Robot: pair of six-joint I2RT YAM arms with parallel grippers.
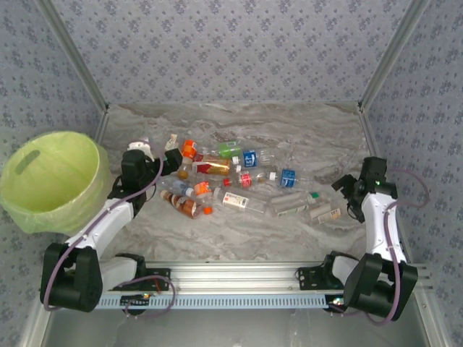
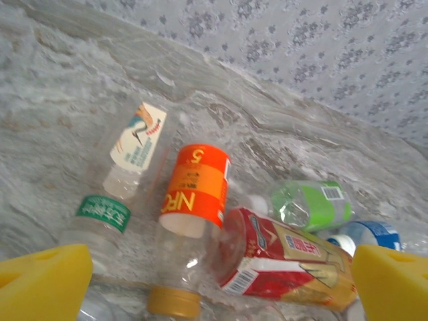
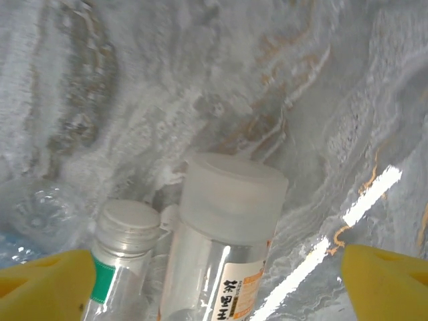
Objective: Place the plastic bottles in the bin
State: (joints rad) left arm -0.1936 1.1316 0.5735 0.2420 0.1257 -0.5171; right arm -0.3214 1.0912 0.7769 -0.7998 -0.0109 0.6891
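Several plastic bottles lie scattered on the marble table. The lime-green bin stands at the far left. My left gripper hovers at the left end of the pile, open. In the left wrist view its yellow pads stand wide apart over an orange-labelled bottle and a red-labelled bottle. My right gripper is at the right end of the pile, open. Its pads flank a white-capped bottle and a green-banded bottle without touching them.
Metal posts and patterned walls close in the table on three sides. A green-labelled bottle and a clear bottle with a bird label lie beyond the left gripper. The bin overhangs the table's left edge.
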